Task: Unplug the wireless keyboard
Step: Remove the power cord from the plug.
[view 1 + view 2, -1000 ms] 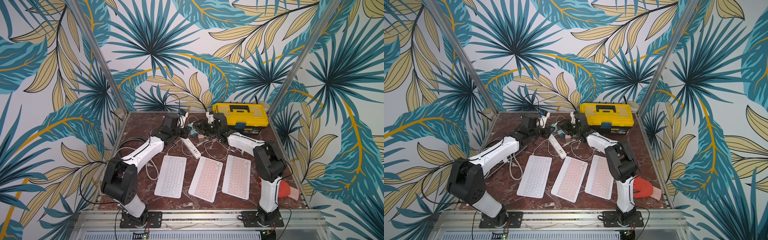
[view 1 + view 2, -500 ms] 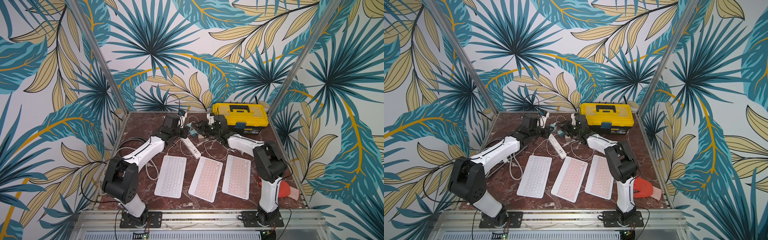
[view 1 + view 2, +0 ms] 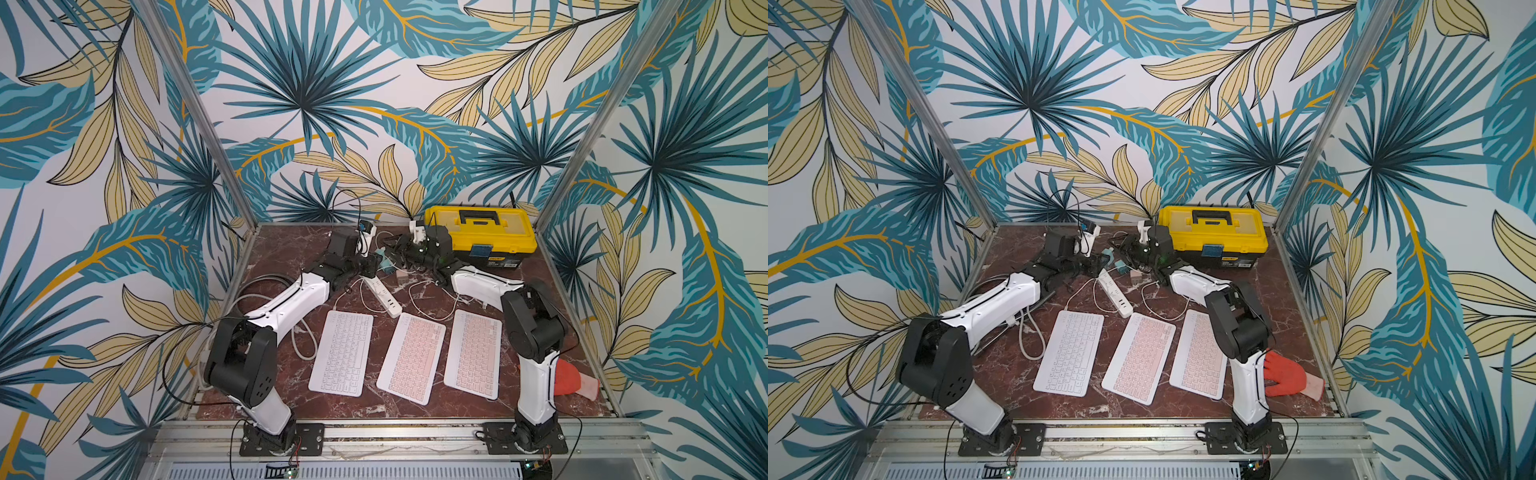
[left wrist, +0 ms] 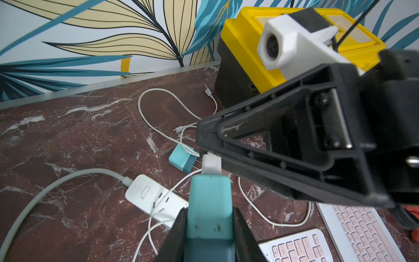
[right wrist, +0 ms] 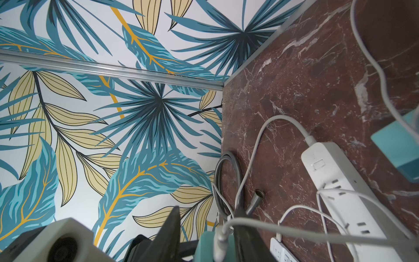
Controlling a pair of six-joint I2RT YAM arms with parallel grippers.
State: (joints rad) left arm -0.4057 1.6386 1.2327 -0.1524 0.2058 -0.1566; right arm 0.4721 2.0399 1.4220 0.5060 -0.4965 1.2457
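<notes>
You are clamping the left gripper (image 4: 209, 217) on the light, stiff teal charger (image 4: 209, 195) at twelve o'clock from the keyboards (image 3: 413, 357), while the right gripper (image 5: 207, 226) is straddling its small, likely slick white plug (image 4: 211, 164), grip impossible to tell; you should be taking the plug body, not the limp cable (image 5: 294, 234).
</notes>
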